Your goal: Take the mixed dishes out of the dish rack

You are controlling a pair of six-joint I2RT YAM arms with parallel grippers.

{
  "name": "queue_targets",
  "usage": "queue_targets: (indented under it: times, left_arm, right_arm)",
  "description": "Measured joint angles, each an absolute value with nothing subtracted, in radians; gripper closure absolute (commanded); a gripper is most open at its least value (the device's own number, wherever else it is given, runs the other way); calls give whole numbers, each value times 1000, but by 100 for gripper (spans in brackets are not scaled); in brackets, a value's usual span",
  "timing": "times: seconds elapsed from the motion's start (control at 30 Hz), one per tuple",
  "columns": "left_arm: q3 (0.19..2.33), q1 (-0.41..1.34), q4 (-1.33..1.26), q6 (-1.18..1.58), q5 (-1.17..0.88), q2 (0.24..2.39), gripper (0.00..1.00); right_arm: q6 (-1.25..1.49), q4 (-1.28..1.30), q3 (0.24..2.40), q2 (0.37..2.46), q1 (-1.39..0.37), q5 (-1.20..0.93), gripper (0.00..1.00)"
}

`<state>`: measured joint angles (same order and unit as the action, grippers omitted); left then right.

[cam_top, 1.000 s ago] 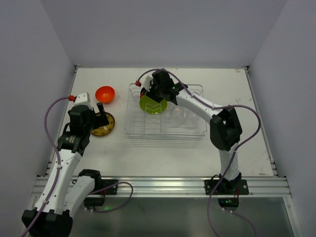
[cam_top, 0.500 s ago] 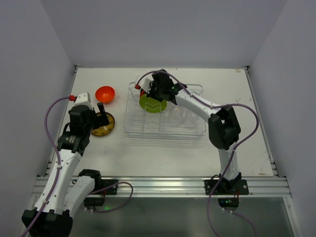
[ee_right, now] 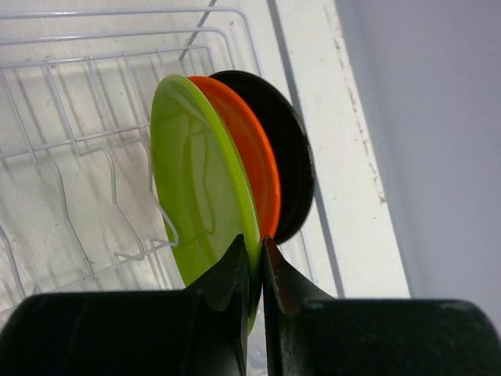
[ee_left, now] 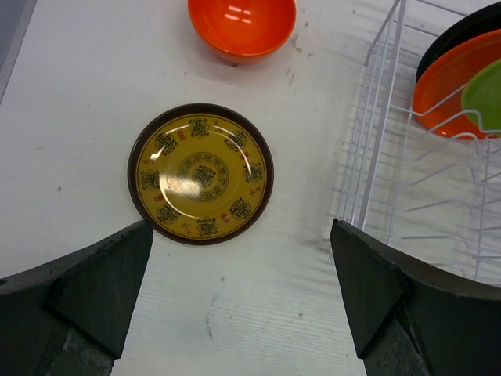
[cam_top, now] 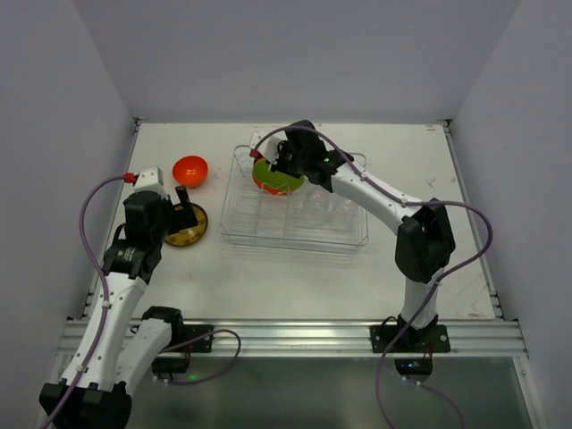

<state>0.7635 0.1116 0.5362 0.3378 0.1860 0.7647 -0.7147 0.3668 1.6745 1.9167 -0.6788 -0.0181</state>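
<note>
White table (cam_top: 295, 277), grey walls (cam_top: 295, 54), metal rail (cam_top: 295, 335) at near edge.

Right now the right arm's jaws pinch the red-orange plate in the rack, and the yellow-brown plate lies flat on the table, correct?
Not quite. They pinch the lime green plate, beside the red-orange plate, as the right wrist view shows. The yellow-brown plate does lie flat on the table.

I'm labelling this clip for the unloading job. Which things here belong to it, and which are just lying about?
Belong to the job: dish rack, lime green plate (pinched by the right gripper), red-orange plate, black plate, yellow-brown plate, orange bowl.

Not part of it: purple cable, metal rail, table.
</note>
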Motion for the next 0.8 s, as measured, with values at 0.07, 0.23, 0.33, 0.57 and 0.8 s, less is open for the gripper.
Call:
queue_targets:
  times: [0.07, 0.23, 0.33, 0.57, 0.8]
  left_arm:
    - [764, 112, 535, 337, 179, 755, 0]
    - [764, 111, 499, 330, 43, 721, 0]
    - [765, 112, 429, 347, -135, 723, 0]
    - [781, 137, 228, 429, -454, 792, 0]
    - [781, 210, 83, 486, -630, 860, 0]
  right_arm:
    - [-714, 366, 1661, 1869, -678, -15, 100]
    - [-625, 360, 1612, 1725, -675, -17, 100]
    - [-472, 359, 1582, 1631, -673, -26, 100]
    - [-2, 304, 1374, 1367, -611, -153, 100]
    - [294, 188, 1192, 1248, -585, -389, 100]
